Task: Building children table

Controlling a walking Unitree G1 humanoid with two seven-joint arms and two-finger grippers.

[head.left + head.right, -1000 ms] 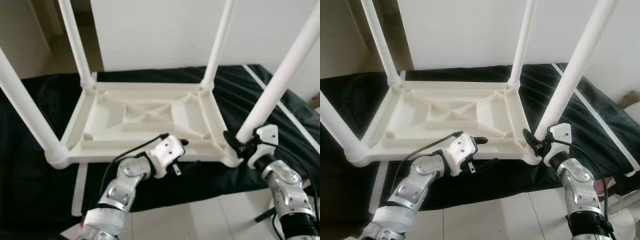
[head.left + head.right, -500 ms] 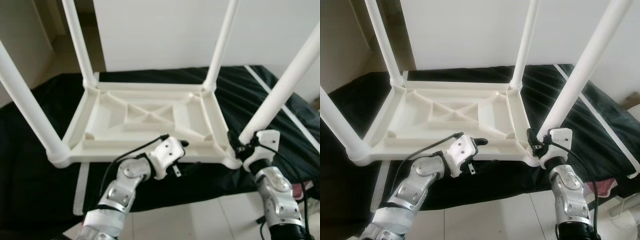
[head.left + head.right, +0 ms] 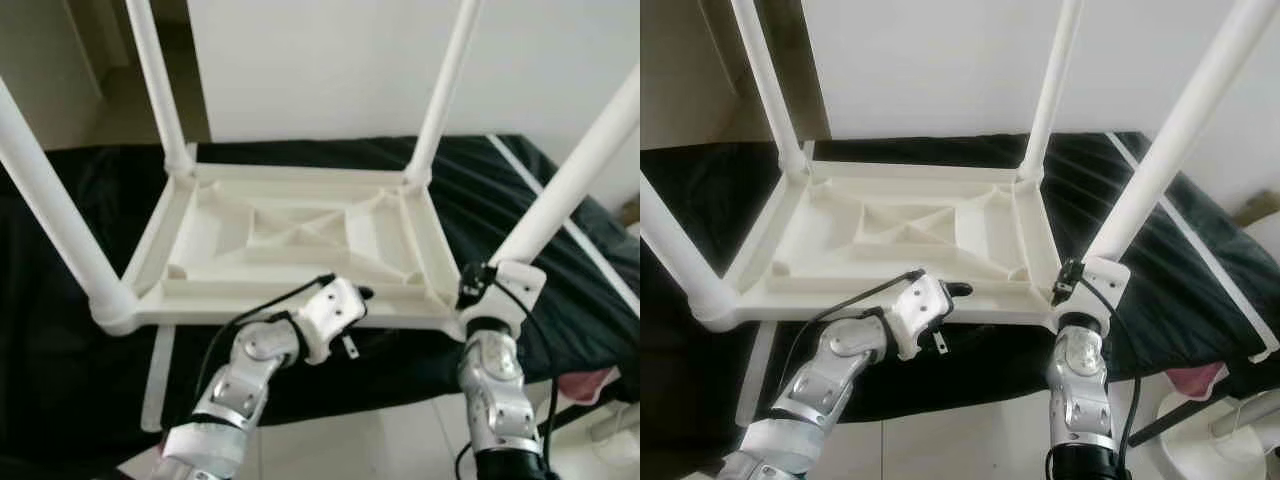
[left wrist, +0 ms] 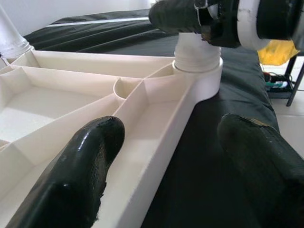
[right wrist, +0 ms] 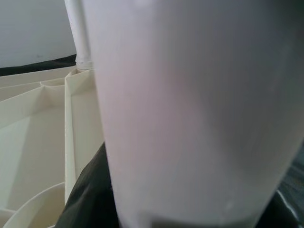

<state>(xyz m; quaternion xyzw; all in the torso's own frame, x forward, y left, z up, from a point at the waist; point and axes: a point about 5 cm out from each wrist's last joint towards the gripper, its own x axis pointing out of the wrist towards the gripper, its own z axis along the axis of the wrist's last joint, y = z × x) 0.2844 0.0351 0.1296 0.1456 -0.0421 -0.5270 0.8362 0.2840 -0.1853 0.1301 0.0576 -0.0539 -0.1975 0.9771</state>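
Observation:
A white children's table (image 3: 190, 303) lies upside down on a black cloth, its four legs pointing up. My left gripper (image 4: 171, 142) is open and straddles the near rim. One of its fingers (image 4: 80, 166) is inside the ribbed frame and the other is outside over the cloth. My right gripper (image 3: 472, 287) is shut around the base of the near-right leg (image 3: 570, 180), just above its socket (image 4: 197, 71). That leg (image 5: 190, 109) stands very close in the right wrist view. The other legs (image 3: 155, 85) stand upright in their corners.
The black cloth (image 3: 60, 380) covers the low surface under the table, and its edge drops to a white tiled floor (image 3: 380, 440). A loose white strip (image 3: 158, 375) lies at the near left. A pink item (image 3: 1200, 380) and white stand parts (image 3: 1230, 430) sit at the right.
My right forearm has swung left and now stands almost straight below the near-right leg, the gripper staying at the leg's base. The left arm has barely moved. The camera has shifted slightly.

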